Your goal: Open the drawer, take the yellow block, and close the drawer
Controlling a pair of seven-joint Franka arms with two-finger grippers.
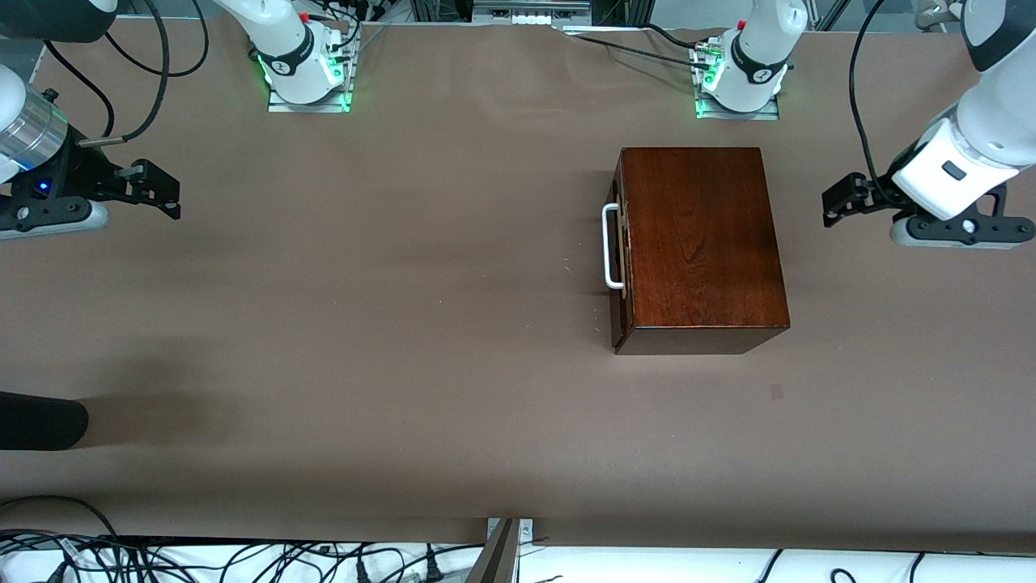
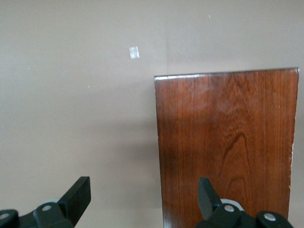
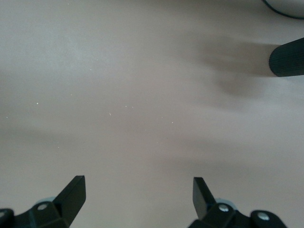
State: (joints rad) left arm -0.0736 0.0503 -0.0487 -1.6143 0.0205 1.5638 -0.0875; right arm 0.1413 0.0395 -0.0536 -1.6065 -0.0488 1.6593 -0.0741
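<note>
The dark reddish-brown wooden box (image 1: 700,243) stands on the table toward the left arm's end. Its drawer (image 1: 621,320) is shut, and the white bar handle (image 1: 613,247) faces the right arm's end. The yellow block is hidden. My left gripper (image 1: 835,202) is open and empty, beside the box on the side away from the handle. In the left wrist view (image 2: 142,187) the box top (image 2: 228,142) fills one side. My right gripper (image 1: 166,194) is open and empty at the right arm's end, over bare table in its wrist view (image 3: 137,183).
A black rounded object (image 1: 40,421) reaches in at the right arm's end, nearer the front camera; it also shows in the right wrist view (image 3: 287,59). A small pale patch (image 1: 776,392) lies on the brown table near the box. Cables (image 1: 243,559) run along the near edge.
</note>
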